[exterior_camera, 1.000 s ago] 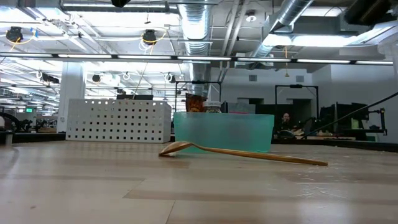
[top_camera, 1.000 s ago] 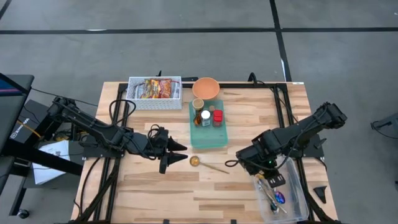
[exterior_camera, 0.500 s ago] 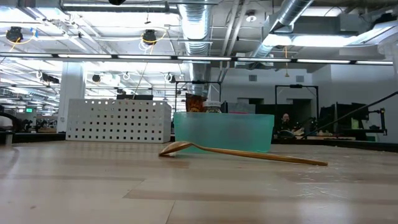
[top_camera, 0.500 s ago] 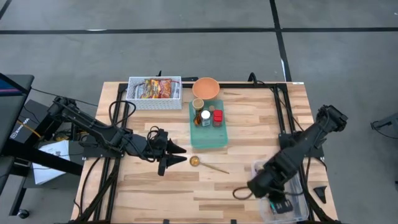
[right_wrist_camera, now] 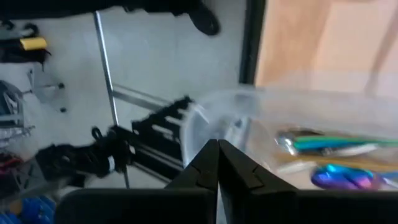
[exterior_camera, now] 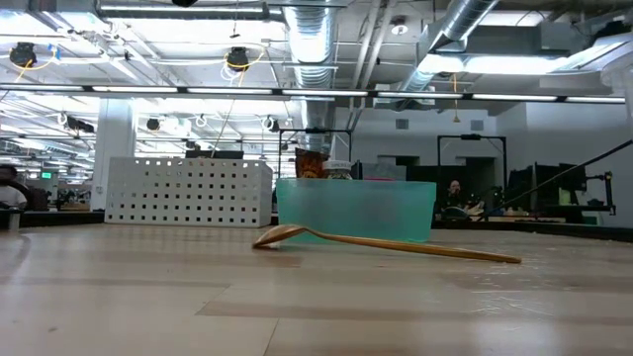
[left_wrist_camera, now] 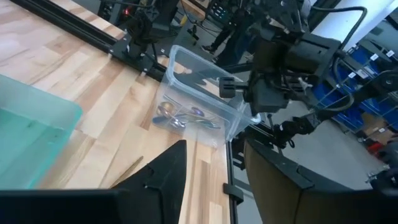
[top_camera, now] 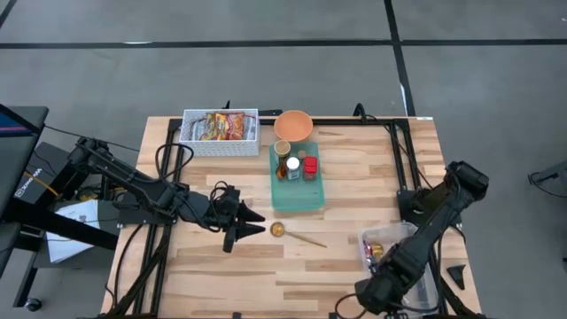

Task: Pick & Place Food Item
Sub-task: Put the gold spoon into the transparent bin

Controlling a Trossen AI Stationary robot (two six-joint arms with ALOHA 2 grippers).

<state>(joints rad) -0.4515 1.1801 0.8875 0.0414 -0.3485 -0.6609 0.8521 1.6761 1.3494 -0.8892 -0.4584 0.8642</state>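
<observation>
Your left gripper [top_camera: 251, 218] hovers over the tabletop [top_camera: 354, 177] just left of the wooden spoon [top_camera: 297, 235], with its fingers [left_wrist_camera: 163, 176] spread apart and nothing between them. In the left wrist view those fingers frame the clear bin [left_wrist_camera: 199, 115] of cutlery across the table.

Your right gripper [top_camera: 372, 297] is at the near right edge of the tabletop, beside the clear bin [top_camera: 403, 257]. In the right wrist view its fingers [right_wrist_camera: 211, 163] are pressed together at the tips with nothing in them, and the bin's rim [right_wrist_camera: 249, 106] and the colourful utensils [right_wrist_camera: 329, 146] inside lie just past them.

The food items you are after sit at the far side: snack packets [top_camera: 223, 125] lie in the white perforated basket [top_camera: 190, 133] at the far left, and small jars and bottles [top_camera: 295, 165] stand in the far end of the teal tray [top_camera: 297, 195] at the centre. An orange bowl [top_camera: 293, 125] sits just beyond the tray, right of the basket. The spoon lies on bare wood just in front of the tray; in the low view the spoon [exterior_camera: 386, 242] rests flat before the tray [exterior_camera: 356, 210], with the basket [exterior_camera: 188, 191] to its left.
</observation>
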